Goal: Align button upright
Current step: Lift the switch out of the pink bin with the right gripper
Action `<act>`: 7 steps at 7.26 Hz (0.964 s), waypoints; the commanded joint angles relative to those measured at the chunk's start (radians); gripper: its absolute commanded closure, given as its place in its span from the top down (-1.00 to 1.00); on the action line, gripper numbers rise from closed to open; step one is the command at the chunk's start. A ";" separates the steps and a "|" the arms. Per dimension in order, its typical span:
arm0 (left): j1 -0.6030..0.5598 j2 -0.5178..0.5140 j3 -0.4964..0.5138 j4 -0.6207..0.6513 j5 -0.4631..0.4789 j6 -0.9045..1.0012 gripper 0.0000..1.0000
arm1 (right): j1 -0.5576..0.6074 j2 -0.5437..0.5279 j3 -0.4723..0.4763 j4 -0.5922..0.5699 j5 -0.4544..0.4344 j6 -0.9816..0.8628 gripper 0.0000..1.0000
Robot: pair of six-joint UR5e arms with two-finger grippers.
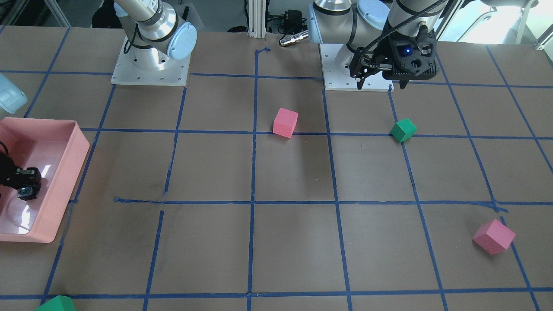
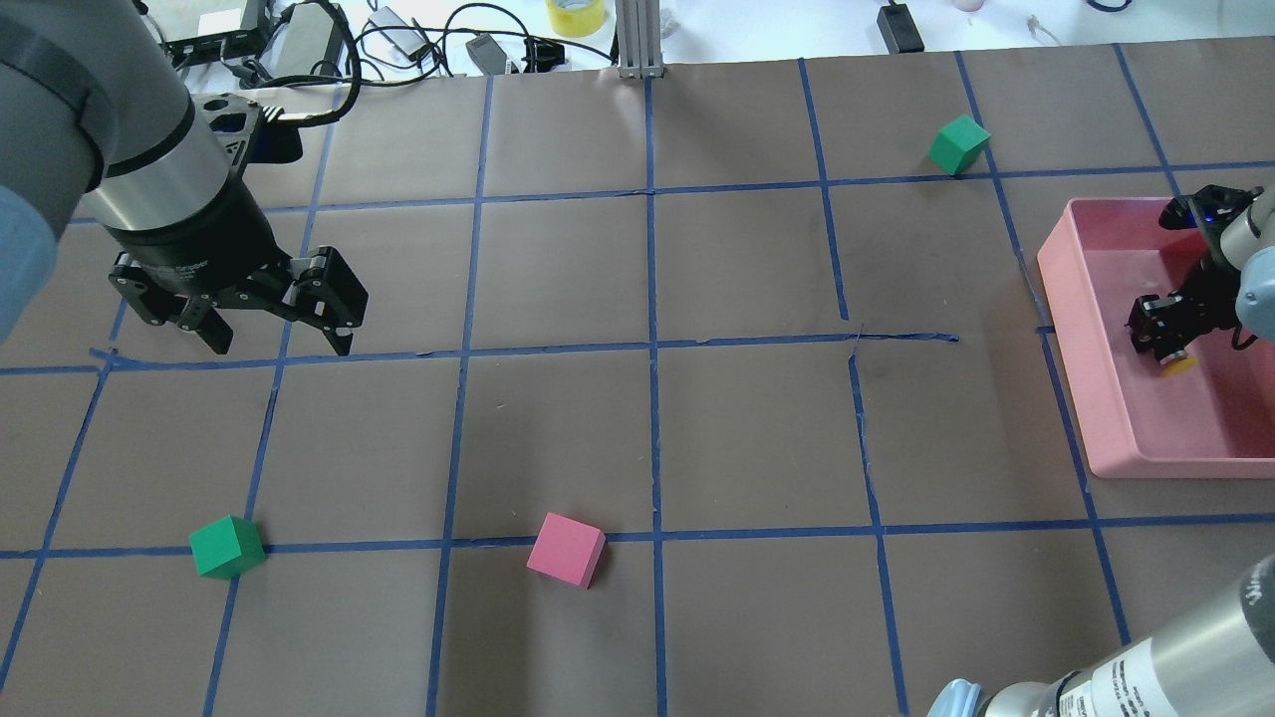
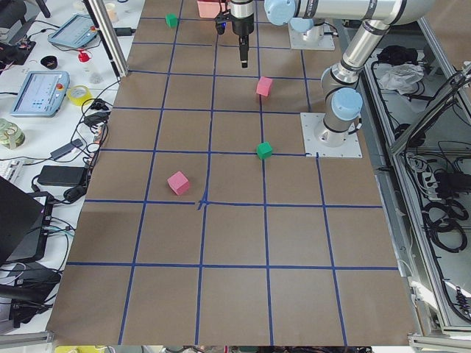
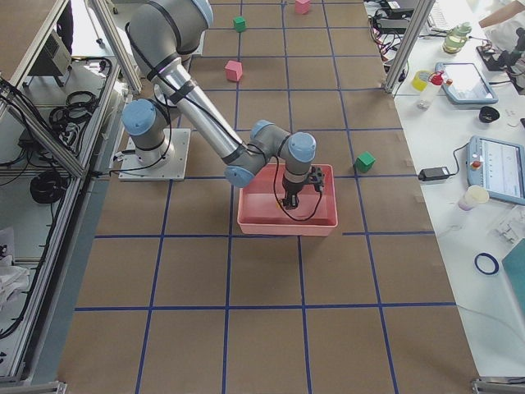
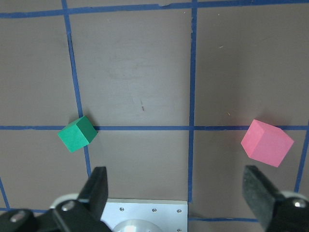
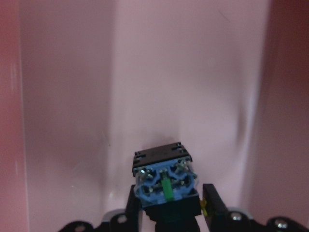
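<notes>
The button shows its black body and a blue terminal block with silvery screws between the fingers of my right gripper. In the overhead view its yellow cap peeks out just below my right gripper, which is shut on it inside the pink bin. I cannot tell whether it touches the bin floor. My right gripper also shows in the front view. My left gripper hangs open and empty above the table, far from the bin, and its fingers frame the left wrist view.
A green cube and a pink cube lie near the robot's side. Another green cube lies at the far side near the bin. A second pink cube lies towards the operators' side. Blue tape lines grid the brown table.
</notes>
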 commanded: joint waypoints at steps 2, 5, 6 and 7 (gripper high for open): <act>0.001 0.006 -0.004 -0.028 0.001 0.003 1.00 | 0.014 -0.120 -0.040 0.137 0.014 0.010 -1.00; -0.001 0.006 -0.004 -0.020 -0.005 0.003 1.00 | 0.156 -0.153 -0.329 0.448 0.013 0.106 -1.00; 0.001 0.007 0.004 -0.013 -0.005 0.015 1.00 | 0.254 -0.148 -0.358 0.492 0.016 0.199 -1.00; -0.001 0.010 0.013 -0.007 -0.017 0.030 1.00 | 0.388 -0.147 -0.363 0.491 0.018 0.323 -1.00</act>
